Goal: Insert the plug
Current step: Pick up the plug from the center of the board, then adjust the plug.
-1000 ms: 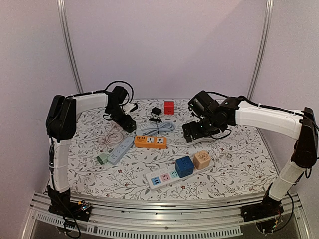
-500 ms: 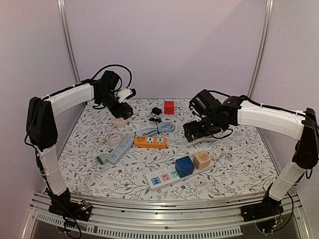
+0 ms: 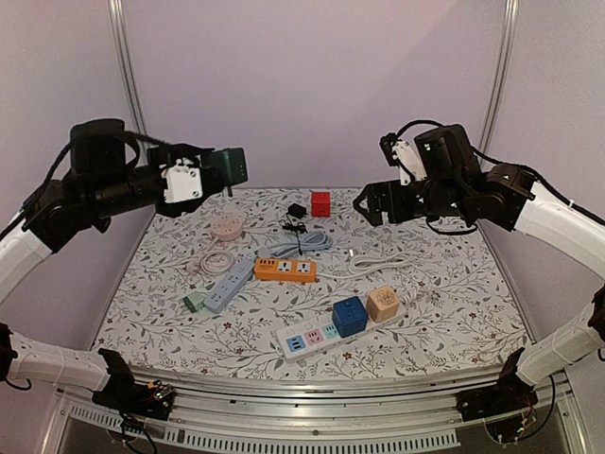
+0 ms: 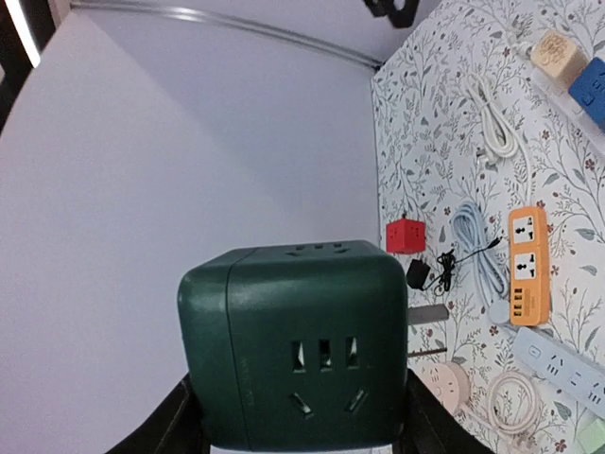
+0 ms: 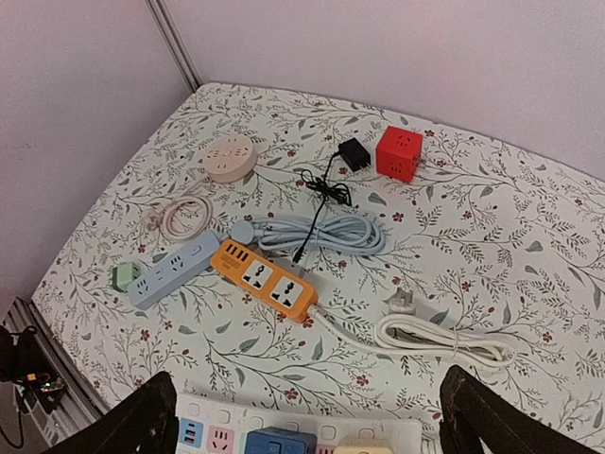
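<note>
Plug (image 5: 402,301) white, flat on table (image 3: 454,303) beside its coiled cord (image 5: 444,342), near end of orange power strip (image 5: 267,280) | left gripper (image 4: 298,427) clenched on dark green cube socket (image 4: 302,345), raised above table's far-left part | right gripper (image 5: 312,421) spread wide, grasping nothing, raised above far-right side

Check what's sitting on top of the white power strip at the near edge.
A blue cube adapter and a beige cube adapter sit on the right half of the white power strip. Its left sockets are bare. The sockets under the cubes are covered.
</note>
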